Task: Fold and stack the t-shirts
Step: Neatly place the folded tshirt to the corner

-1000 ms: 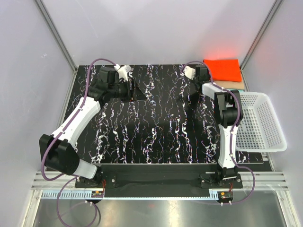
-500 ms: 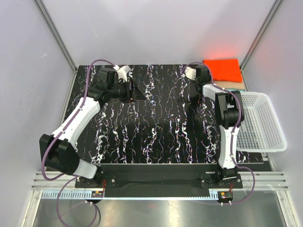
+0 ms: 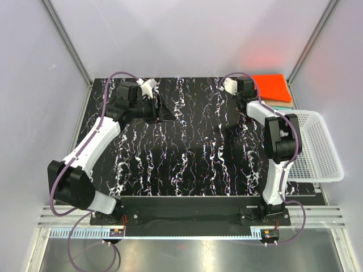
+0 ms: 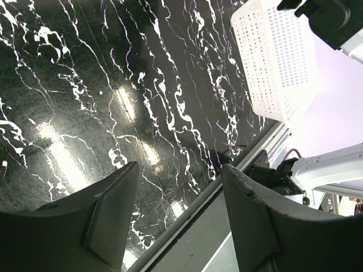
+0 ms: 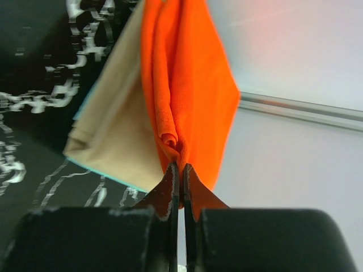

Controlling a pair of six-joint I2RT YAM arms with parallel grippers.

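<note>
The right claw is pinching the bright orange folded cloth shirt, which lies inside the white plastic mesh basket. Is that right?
Not quite. The right gripper does pinch the bright orange folded cloth shirt, but that shirt lies outside the white plastic mesh basket, on a folded tan shirt at the far right corner of the table. The top external view shows it.

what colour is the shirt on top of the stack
The top shirt is bright orange-red, clearest in the right wrist view.
</note>
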